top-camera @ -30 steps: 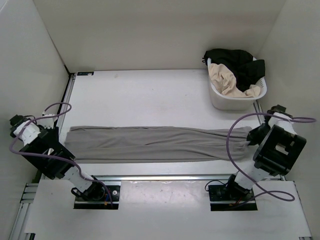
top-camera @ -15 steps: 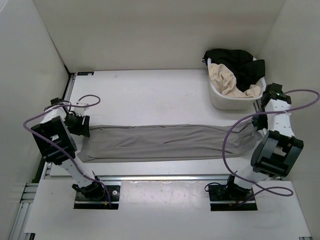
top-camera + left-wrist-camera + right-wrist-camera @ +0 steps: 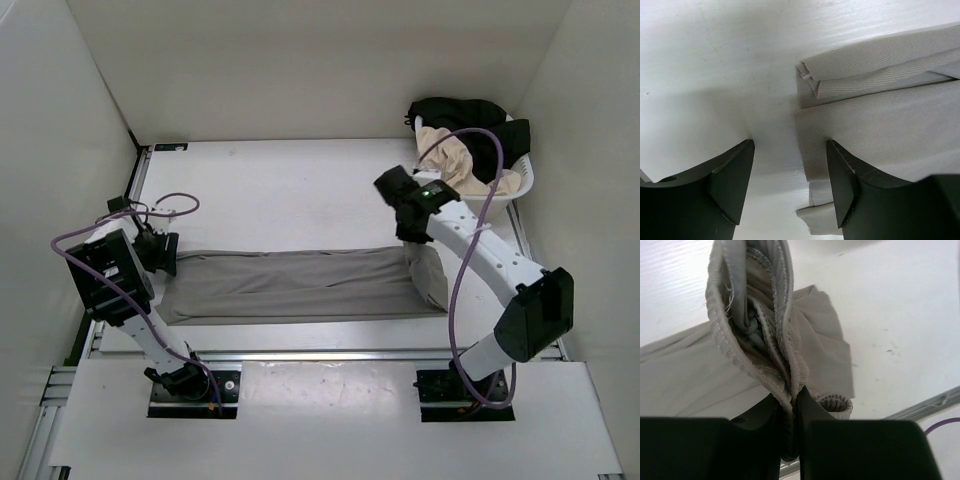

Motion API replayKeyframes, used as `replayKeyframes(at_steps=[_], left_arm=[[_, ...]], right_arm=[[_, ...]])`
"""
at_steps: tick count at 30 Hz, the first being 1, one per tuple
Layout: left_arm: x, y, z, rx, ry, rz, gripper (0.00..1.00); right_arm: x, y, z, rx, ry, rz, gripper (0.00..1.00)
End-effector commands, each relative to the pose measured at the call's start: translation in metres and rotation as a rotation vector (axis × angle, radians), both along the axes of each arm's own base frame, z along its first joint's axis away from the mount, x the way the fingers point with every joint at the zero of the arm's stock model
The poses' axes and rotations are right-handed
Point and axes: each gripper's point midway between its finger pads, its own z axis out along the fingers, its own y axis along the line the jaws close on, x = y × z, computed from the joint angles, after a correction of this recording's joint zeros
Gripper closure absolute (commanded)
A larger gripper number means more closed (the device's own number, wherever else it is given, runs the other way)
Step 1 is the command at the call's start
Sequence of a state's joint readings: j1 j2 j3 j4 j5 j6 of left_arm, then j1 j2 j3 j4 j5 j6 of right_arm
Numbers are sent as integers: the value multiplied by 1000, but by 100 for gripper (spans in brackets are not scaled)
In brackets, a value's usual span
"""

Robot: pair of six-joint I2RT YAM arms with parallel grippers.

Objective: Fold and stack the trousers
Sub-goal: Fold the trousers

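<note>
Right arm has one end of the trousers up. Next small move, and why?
Probably sweep the right gripper left over the trousers toward the left gripper. It is shut on one bunched end, lifted; the other end lies flat at the open left gripper, so the fold is unfinished.

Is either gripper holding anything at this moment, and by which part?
The right gripper is shut on the trousers, pinching their bunched ribbed edge at the lifted right end. The left gripper is open, holding nothing.

right claw point(image 3: 790, 402): trousers point(image 3: 290, 285) end lifted, carried leftward | left claw point(image 3: 790, 145): reached left end
</note>
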State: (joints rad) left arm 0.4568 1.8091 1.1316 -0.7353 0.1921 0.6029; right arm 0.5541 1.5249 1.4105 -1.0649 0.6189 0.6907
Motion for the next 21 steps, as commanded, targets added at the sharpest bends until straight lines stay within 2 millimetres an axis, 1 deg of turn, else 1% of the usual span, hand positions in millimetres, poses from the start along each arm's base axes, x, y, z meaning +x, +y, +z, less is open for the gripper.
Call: replayKeyframes(at_steps=[1,2,3,5,6,7,8,9,10,11,12,14,16,17,18,19,20,21], left_arm=[[1,-1,-7,14,4,13,29],[1,-3,-10,2,9,11,29],[1,-3,-10,2,9,11,29],[2,-6,-13,-2,17,0,29],[1,-4,-13,8,22,2,29],[0,-6,-16,13,37,4,29],[1,-9,-16,13,37,-5,29],[1,-9,-16,13,37,-5,29],[1,-9,-16,13,37,-5,29],[2,-13,-16,11,38,-8,29],[5,-14,-17,3,34,-10,29],[6,-16,-17,3,34,-19,29],[9,-15,-17,4,33,-19,29],[13,-14,-15,8,23,-19,29],[14,-17,-15,8,23,-28,29],[17,-15,-15,9,20,-28,29],[17,-15,-15,9,20,-28,29],[16,-16,-18,6,29,-28,29]], right_arm=[[-8,32,8,26,-74,-29,100],[-6,47,4,51,-82,-8,100],[-11,66,0,65,-74,45,100],[-13,97,-12,94,-41,106,100],[-14,121,-15,98,-29,153,100],[-15,134,-16,100,-29,177,100],[-14,144,-15,92,-32,196,100],[-21,154,-24,40,-6,230,100],[-15,163,-14,33,-41,236,100],[-14,170,-14,36,-44,245,100],[-14,176,-21,24,-32,255,100],[-8,184,-21,36,-43,255,100],[-6,195,-36,44,-16,270,100],[-5,202,-39,62,-10,274,100],[-7,207,-51,59,22,287,100],[-9,211,-58,73,44,294,95],[-13,219,-64,94,82,332,86],[-15,225,-68,112,104,363,63]])
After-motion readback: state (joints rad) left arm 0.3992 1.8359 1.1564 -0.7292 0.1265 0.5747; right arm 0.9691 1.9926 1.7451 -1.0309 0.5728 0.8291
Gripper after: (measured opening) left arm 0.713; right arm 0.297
